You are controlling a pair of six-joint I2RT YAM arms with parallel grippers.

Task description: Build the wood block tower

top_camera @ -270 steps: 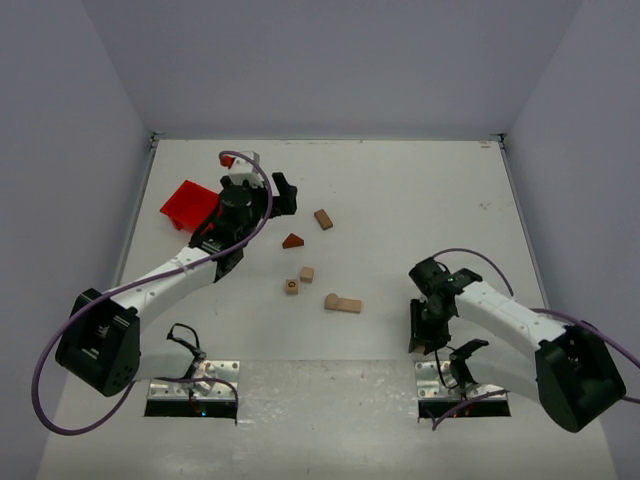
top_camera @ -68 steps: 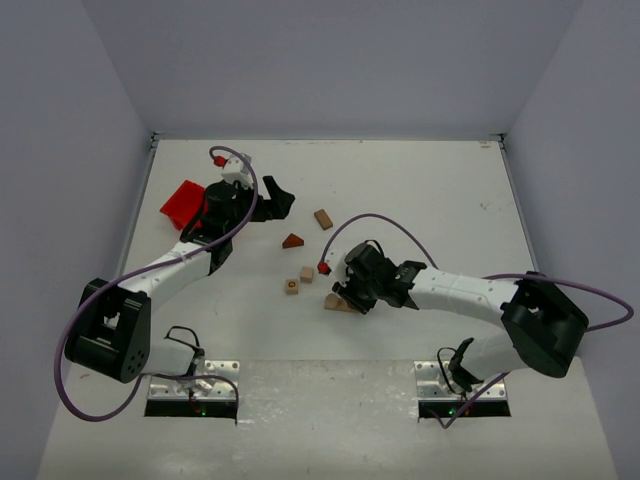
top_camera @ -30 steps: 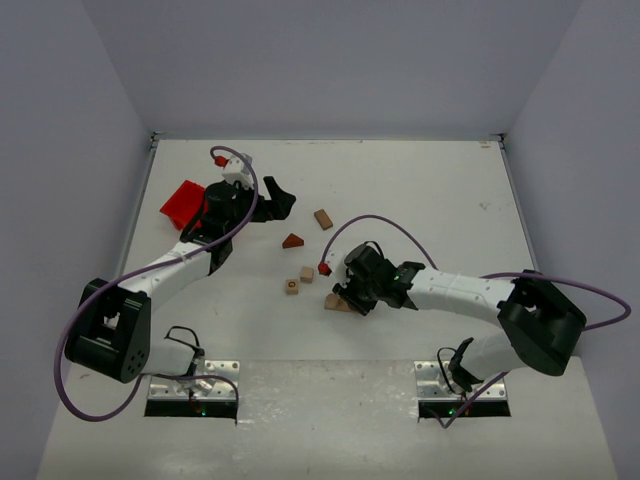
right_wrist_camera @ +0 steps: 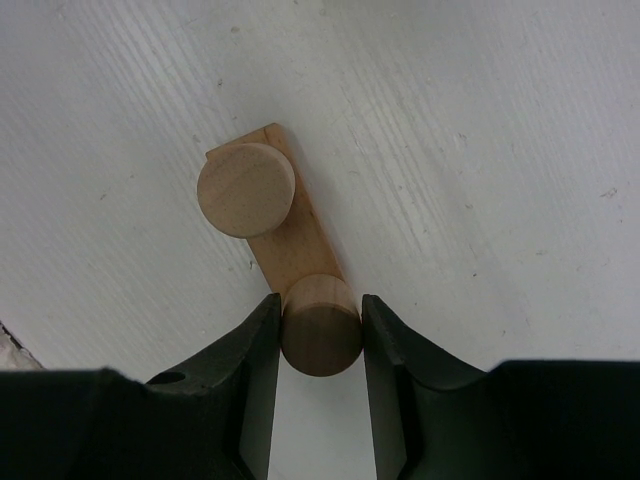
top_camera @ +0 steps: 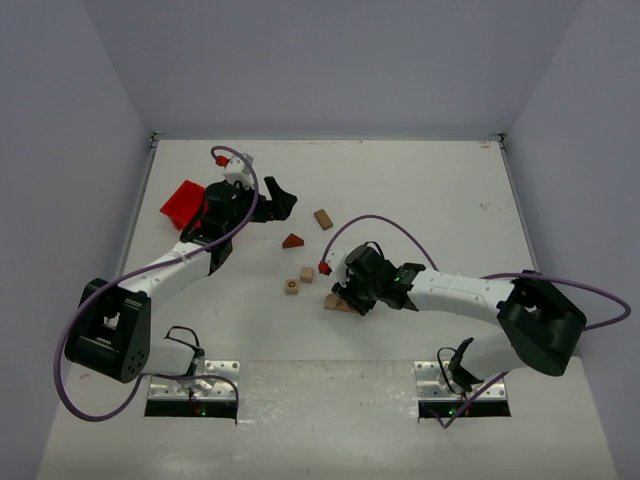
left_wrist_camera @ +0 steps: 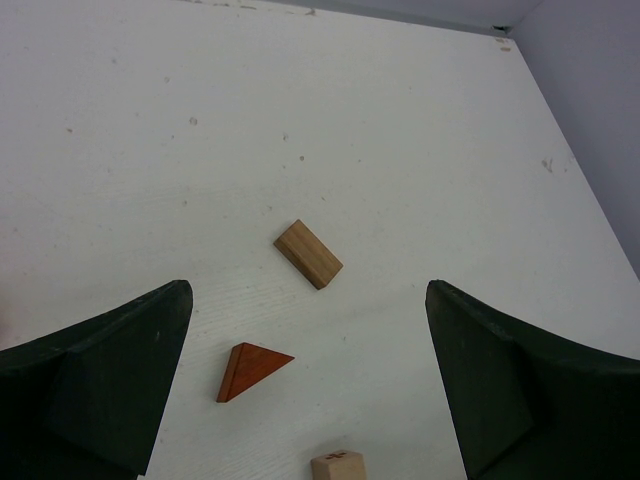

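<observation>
Watching from above, I figured the right claw (top_camera: pixel 348 290) was pinched nearly shut on the gripped peg (right_wrist_camera: pixel 320 325), a pad touching each side. My guess was it meant to stand that peg square on one end of the pale plank (right_wrist_camera: pixel 290 245). The other peg (right_wrist_camera: pixel 245 190) stood upright on the opposite end, so the pair looked like pillars for whatever went on top. All that sat around the middle of the table (top_camera: pixel 420 190), a bit toward the near side. The left claw (top_camera: pixel 280 197) hung wide open with nothing in it, far-left near the red bin (top_camera: pixel 185 205), looking down at the oblong block (left_wrist_camera: pixel 308 254) and the triangle roof piece (left_wrist_camera: pixel 250 370), maybe lining up its own pick. Two little cubes (top_camera: pixel 299 280) lay between the triangle and the plank. Honestly couldn't tell if the gripped peg was resting on the plank or hanging just above it. From overhead the arm covered most of the plank, and the bin was half behind the left arm.
</observation>
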